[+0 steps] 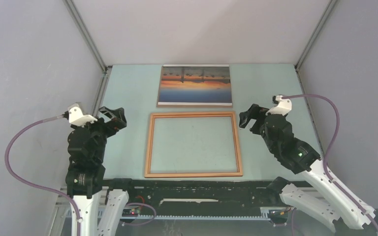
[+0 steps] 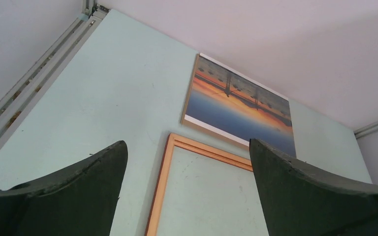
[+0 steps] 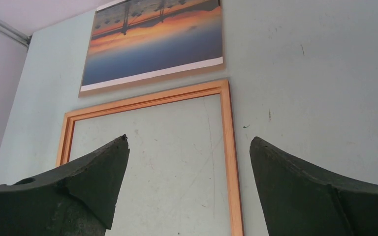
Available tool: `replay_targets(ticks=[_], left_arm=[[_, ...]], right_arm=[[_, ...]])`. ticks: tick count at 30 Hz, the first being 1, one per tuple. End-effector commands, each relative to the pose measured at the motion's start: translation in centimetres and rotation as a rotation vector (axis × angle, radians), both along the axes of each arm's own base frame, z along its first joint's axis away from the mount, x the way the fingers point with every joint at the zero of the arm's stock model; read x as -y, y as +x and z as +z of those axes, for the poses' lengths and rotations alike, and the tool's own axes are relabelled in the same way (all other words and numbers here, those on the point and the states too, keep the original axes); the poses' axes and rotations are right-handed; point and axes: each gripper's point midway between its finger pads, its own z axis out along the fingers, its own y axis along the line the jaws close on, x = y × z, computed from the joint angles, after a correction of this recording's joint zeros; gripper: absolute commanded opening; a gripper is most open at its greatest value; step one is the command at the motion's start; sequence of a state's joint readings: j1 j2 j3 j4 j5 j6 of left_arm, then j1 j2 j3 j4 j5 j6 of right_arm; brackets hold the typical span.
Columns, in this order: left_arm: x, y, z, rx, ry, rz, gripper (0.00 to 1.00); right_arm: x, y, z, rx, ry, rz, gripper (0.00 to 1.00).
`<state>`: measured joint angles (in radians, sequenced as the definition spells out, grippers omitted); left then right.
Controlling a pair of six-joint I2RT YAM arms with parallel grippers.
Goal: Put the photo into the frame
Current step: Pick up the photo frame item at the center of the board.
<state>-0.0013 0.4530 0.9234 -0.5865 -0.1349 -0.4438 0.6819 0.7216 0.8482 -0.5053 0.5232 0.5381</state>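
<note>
My left claw (image 1: 114, 118) and right claw (image 1: 247, 117) both hang spread open with nothing in them, one on each side of the frame (image 1: 193, 114). The frame lies flat in the middle of the tabletop (image 1: 128, 93). The photo (image 1: 195, 86) lies face up just beyond the frame's far rim, apart from it. A thin brown strip (image 1: 195, 104) edges the photo; I cannot tell what it is. In my wrist views the picture's lower edge cuts off the frame's near half.
</note>
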Motion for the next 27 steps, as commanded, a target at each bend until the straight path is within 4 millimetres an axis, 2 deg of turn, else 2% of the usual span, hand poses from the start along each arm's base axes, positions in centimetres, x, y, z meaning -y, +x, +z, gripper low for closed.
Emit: replay_targets(ticks=[1, 3, 7, 9, 12, 13, 18, 21, 24, 27], left_arm=[[0.7, 1.4, -0.1, -0.003, -0.005, -0.043, 1.0], [1.5, 2.3, -0.4, -0.01, -0.028, -0.085, 1.0], [4.0, 5.1, -1.7, -0.039, -0.097, -0.209, 1.0], [5.0, 6.6, -2.5, -0.065, -0.135, -0.257, 1.0], [5.5, 9.4, -3.1, -0.068, -0.194, -0.267, 1.0], [6.4, 10.4, -3.7, -0.08, -0.208, -0.289, 1.0], [8.2, 15.5, -4.4, -0.096, -0.264, -0.289, 1.0], [9.8, 19.0, -4.8, -0.097, -0.278, -0.29, 1.0], [11.9, 22.7, -5.3, -0.096, -0.301, -0.308, 1.0], [13.8, 26.7, -6.6, -0.111, -0.314, -0.324, 1.0]], right_arm=[[-1.0, 1.3, 1.3, 0.027, 0.023, -0.019, 1.0], [-2.1, 2.3, 0.9, 0.026, 0.01, -0.001, 1.0], [-5.9, 4.7, 0.0, 0.05, -0.025, 0.126, 1.0], [-7.5, 6.5, -0.5, 0.068, -0.018, 0.158, 1.0], [-9.2, 10.2, -1.8, 0.038, 0.046, 0.163, 0.99], [-9.5, 11.5, -2.0, 0.037, 0.071, 0.156, 1.0], [-10.4, 17.9, -4.3, -0.026, 0.165, 0.12, 1.0], [-10.0, 21.7, -5.8, -0.085, 0.247, 0.095, 1.0], [-9.6, 24.2, -7.3, -0.114, 0.356, 0.103, 1.0], [-8.0, 26.3, -9.3, -0.176, 0.431, 0.11, 1.0]])
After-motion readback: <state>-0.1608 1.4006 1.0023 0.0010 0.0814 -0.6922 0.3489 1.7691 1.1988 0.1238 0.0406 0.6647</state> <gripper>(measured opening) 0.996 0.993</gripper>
